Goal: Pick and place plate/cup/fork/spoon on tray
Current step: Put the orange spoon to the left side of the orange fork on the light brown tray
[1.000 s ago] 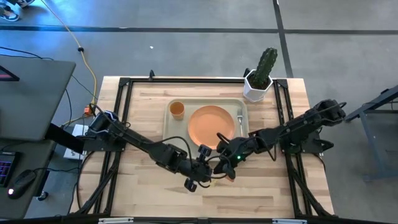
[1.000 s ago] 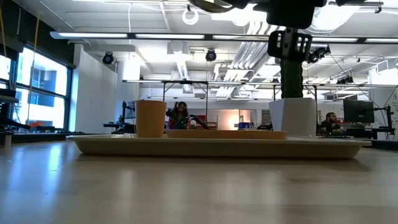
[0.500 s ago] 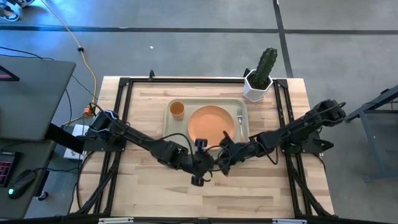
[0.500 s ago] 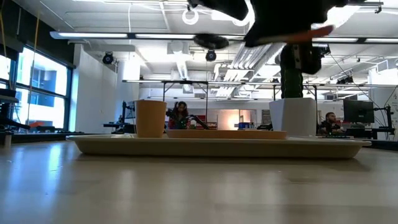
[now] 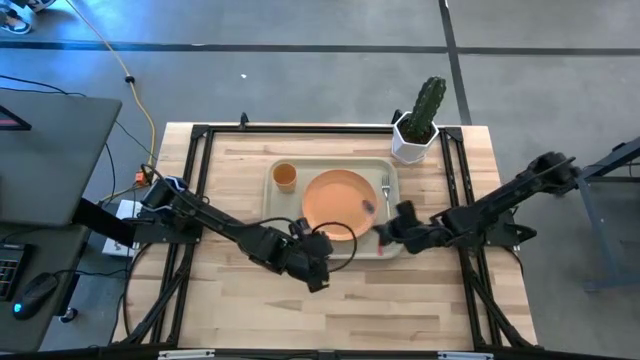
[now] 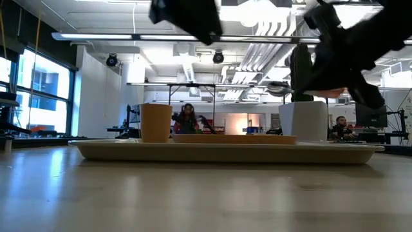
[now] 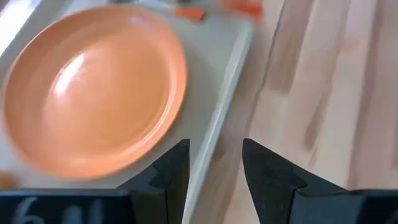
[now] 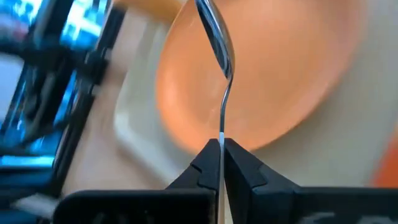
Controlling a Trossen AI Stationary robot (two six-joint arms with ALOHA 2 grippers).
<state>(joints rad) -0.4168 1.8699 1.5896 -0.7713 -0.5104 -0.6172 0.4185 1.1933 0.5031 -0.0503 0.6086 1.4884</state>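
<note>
The beige tray [image 5: 273, 208] lies at the table's far middle. On it are the orange plate [image 5: 335, 200], the small orange cup [image 5: 285, 176] at its far left and the fork [image 5: 385, 187] along its right side. My right gripper [image 5: 383, 232] is over the tray's near right corner, shut on the spoon [image 8: 219, 43], whose bowl [image 5: 369, 207] hangs over the plate's right part. My left gripper [image 5: 320, 265] is open and empty above the bare wood just near of the tray; its wrist view shows the plate [image 7: 93, 87] and the tray's rim [image 7: 224, 106]. My right gripper pinches the spoon's thin metal stem [image 8: 221, 138] between its two fingertips. The spoon runs on ahead of the fingers, along them, bowl end foremost. An orange-red bit of the handle [image 5: 381, 246] shows by the gripper. The spoon is lifted clear, above the plate.
A white pot with a green cactus [image 5: 415, 135] stands at the far right corner, beside the tray. Black frame rails [image 5: 195, 190] run along the table's left and right edges. Bare wood lies near of the tray. People sit in the room beyond [image 6: 187, 116].
The two grippers stood together over the near middle of the table. My right gripper has gone down and toward the far right with the spoon, to the tray's near right corner. My left gripper has drawn back a little toward the left.
</note>
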